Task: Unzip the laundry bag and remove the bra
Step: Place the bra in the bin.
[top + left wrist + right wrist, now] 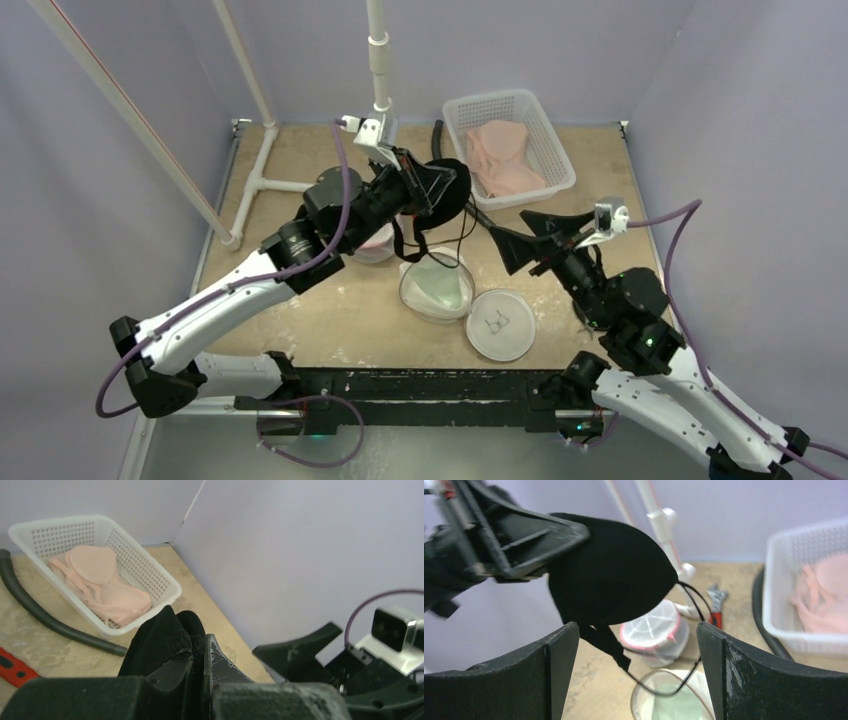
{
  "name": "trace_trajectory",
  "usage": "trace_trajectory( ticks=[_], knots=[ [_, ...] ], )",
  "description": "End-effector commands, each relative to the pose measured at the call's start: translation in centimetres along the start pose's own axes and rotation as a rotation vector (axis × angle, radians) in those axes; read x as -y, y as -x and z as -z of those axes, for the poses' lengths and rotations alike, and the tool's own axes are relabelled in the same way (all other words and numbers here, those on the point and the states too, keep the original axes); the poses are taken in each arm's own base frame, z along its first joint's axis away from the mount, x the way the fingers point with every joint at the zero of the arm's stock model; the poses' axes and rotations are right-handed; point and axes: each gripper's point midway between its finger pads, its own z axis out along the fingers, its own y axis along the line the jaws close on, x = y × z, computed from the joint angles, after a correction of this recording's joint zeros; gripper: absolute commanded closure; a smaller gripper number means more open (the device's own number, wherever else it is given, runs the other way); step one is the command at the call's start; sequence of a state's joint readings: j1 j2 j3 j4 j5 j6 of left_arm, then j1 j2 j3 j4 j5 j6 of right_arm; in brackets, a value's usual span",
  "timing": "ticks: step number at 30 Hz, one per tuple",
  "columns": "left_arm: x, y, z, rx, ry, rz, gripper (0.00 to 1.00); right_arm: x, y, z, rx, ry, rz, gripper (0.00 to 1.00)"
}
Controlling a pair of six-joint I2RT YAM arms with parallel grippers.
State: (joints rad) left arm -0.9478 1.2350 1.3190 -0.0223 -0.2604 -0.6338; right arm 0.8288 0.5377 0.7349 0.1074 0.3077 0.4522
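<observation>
On a wooden desk (330, 320) in a lilac-walled booth, the laundry bag (437, 287) lay unzipped. The left tool (420, 188), clamped on the black bra (455, 195), held it aloft on the far side. The right tool (525, 235) gaped empty. Removal looked nearly complete.

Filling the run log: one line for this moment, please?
left gripper: shut on black fabric bra, held above table | right gripper: open, near bra | round white mesh laundry bag: unzipped, on table

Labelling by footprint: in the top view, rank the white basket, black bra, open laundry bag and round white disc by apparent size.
1. white basket
2. open laundry bag and round white disc, about alike
3. black bra, held up nearer the camera, so unsure
</observation>
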Motion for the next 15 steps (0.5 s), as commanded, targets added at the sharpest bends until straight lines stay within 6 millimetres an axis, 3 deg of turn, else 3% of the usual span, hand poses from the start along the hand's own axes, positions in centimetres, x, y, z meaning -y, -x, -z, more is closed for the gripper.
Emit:
trace_trajectory(
  ticks=[1,4,8,15],
  knots=[
    [4.2,3.1,4.9,-0.052,-0.236,-0.280,1.00,-6.1,3.1,2.0,0.100,0.363,0.182,0.10],
    [6.7,2.2,8.2,-0.136,-0.442,-0.415,1.00,-9.1,3.3,3.3,0.102,0.546,0.261,0.09],
    [8.9,2.8,12.3,-0.151,-0.617,-0.500,1.00,-11.5,3.4,4.6,0.095,0.699,0.335,0.08],
    [11.1,3.0,15.8,-0.178,-0.809,-0.594,1.00,-13.6,5.0,5.8,0.141,0.805,0.368,0.08]
  ],
)
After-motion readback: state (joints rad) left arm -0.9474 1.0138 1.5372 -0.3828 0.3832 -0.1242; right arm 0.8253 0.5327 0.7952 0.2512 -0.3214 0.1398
